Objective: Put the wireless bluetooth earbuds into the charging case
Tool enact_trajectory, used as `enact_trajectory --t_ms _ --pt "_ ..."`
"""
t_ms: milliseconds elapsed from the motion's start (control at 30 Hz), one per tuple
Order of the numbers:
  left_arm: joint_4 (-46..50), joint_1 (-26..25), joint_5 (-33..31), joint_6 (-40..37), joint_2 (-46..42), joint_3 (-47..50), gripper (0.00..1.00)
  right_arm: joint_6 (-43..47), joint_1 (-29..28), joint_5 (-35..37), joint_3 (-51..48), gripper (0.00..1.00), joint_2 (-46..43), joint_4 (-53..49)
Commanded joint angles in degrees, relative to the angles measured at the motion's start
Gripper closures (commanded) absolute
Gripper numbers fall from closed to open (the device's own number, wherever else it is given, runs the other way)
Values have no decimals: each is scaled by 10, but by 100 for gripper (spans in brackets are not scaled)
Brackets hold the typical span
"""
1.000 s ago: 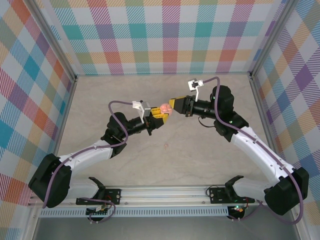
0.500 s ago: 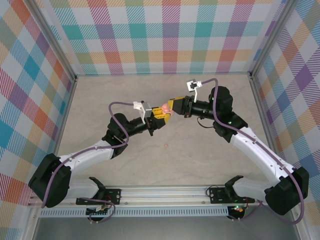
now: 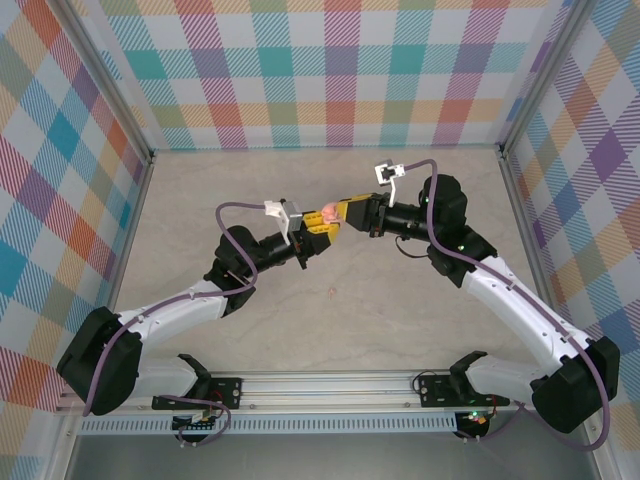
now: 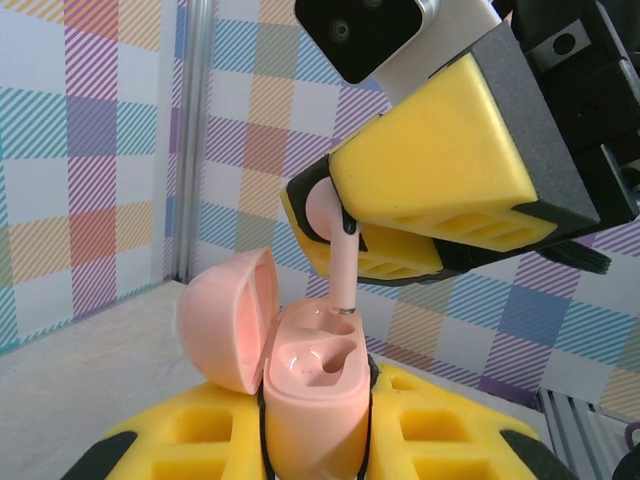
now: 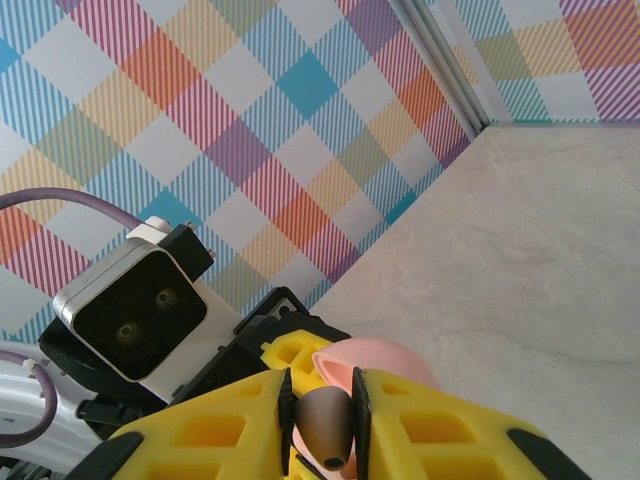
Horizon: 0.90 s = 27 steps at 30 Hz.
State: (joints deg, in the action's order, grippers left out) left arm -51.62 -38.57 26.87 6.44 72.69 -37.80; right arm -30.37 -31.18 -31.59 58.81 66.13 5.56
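Plaid walls frame the desk as left jaws clench the open charging case and right jaws, just above, pinch a pink earbud, stem tip at its socket; insertion apparently needs a straight push.

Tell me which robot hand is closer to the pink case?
Left. The left gripper is shut on the charging case, gripping its base. The right gripper is just above it, pinching an earbud with its stem down over the open case.

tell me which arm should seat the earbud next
Right. The right gripper holds the earbud, stem tip at a socket of the open charging case; the left gripper only clamps the case.
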Motion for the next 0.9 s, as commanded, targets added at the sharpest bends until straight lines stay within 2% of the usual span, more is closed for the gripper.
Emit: enact_trajectory --t_ms 0,867 --pt "-26 -8 -4 8 -12 -18 92 20 -3 9 -4 74 -13 14" --pt "26 -8 -8 -14 -24 -28 92 38 -3 16 4 74 -13 -18"
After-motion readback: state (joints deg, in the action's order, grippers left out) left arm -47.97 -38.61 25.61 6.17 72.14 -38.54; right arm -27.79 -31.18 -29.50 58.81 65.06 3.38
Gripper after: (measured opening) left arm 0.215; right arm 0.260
